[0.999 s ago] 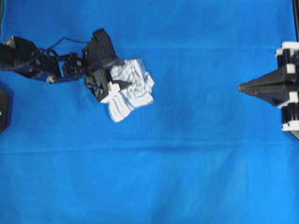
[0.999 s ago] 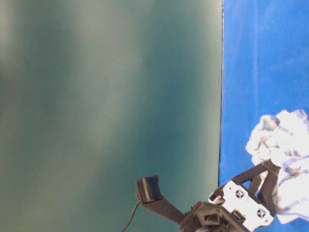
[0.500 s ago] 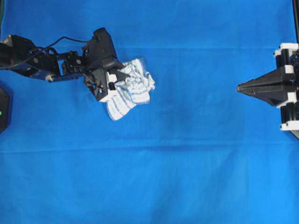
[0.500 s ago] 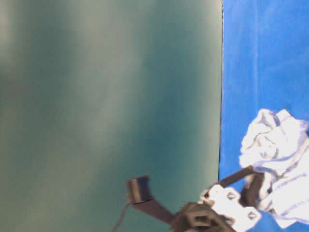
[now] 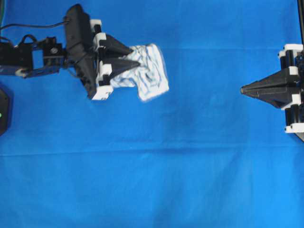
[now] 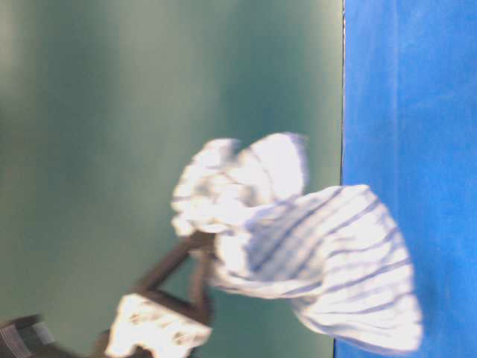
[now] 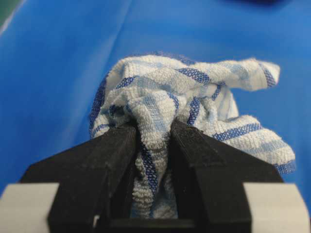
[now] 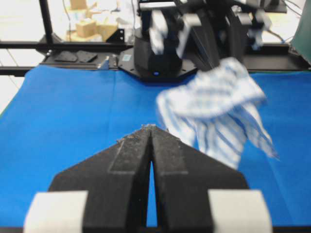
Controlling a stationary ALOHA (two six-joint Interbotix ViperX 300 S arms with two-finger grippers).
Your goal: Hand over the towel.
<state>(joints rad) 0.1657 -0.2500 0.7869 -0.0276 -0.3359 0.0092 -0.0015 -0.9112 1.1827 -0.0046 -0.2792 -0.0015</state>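
The towel (image 5: 148, 72), a white cloth with thin blue stripes, hangs off the blue table covering, pinched at one bunched end by my left gripper (image 5: 127, 56). In the left wrist view a fold of the towel (image 7: 194, 97) is squeezed between the two black fingers (image 7: 116, 145), and my left gripper (image 7: 154, 127) is shut on it. The table-level view shows the towel (image 6: 313, 253) lifted and blurred. My right gripper (image 5: 243, 89) rests at the far right edge, shut and empty. From the right wrist view, the towel (image 8: 218, 111) dangles ahead of my right gripper (image 8: 149, 128).
The blue table covering (image 5: 180, 171) spans the whole surface. The left arm's base (image 8: 160, 53) stands at the far side in the right wrist view, with shelving and boxes (image 8: 87, 26) behind it. A dark object (image 5: 4, 111) sits at the left edge.
My left gripper closed on the towel, then lifted it off the covering and turned level. The towel now hangs in the air. The right arm has not moved.
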